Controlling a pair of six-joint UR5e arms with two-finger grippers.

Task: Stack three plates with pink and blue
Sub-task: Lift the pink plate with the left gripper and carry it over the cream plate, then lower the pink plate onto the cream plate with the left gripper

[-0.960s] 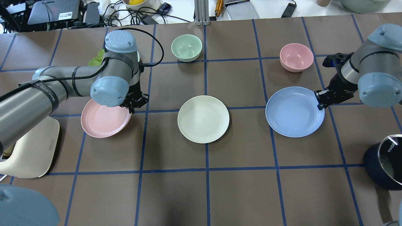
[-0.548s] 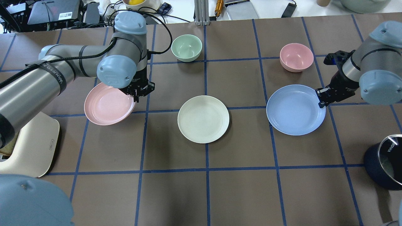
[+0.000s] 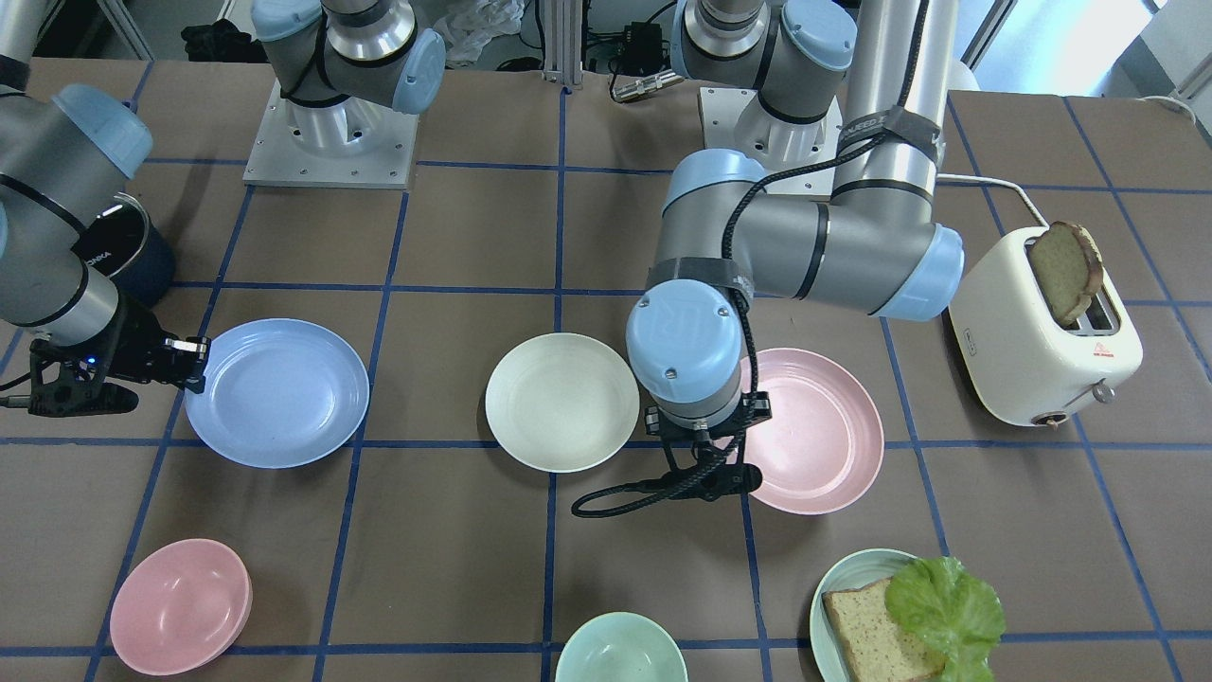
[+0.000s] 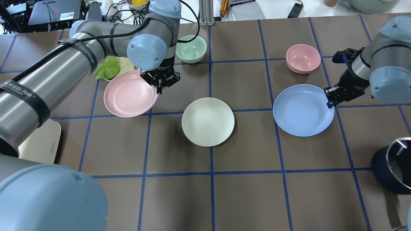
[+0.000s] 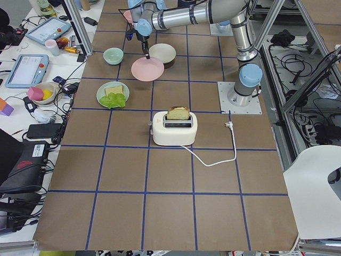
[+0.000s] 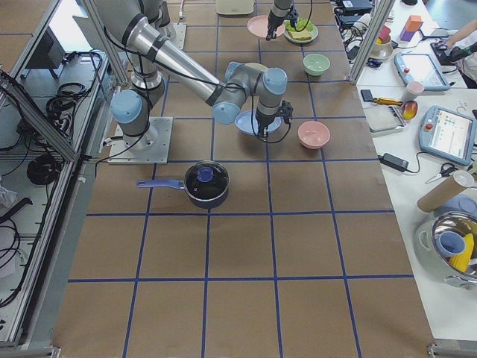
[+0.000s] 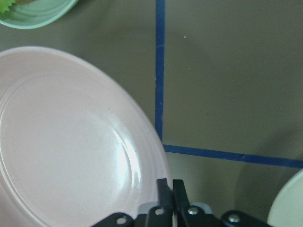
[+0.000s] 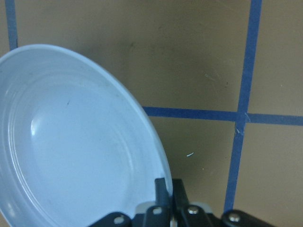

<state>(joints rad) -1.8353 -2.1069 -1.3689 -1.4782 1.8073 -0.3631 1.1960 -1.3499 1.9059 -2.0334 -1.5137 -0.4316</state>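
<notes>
The pale pink plate (image 4: 128, 94) hangs above the table at the left, held by its right rim in my shut left gripper (image 4: 159, 88). The left wrist view shows the jaws pinched on the rim of the pink plate (image 7: 61, 142). The cream-white plate (image 4: 207, 122) lies flat at the table's centre, just right of the pink plate. The light blue plate (image 4: 301, 110) is at the right, its right rim pinched in my shut right gripper (image 4: 330, 102). In the right wrist view the blue plate (image 8: 71, 142) sits a little off the table.
A mint bowl (image 4: 190, 48) and a pink bowl (image 4: 303, 58) stand at the far side. A teal plate with bread and lettuce (image 4: 110, 67) lies beyond the pink plate. A toaster (image 3: 1032, 350) stands at the left, a dark pot (image 4: 393, 165) at the right.
My left arm has carried the pink plate up, away from me and to the right, toward the cream plate. My right gripper has raised the blue plate slightly.
</notes>
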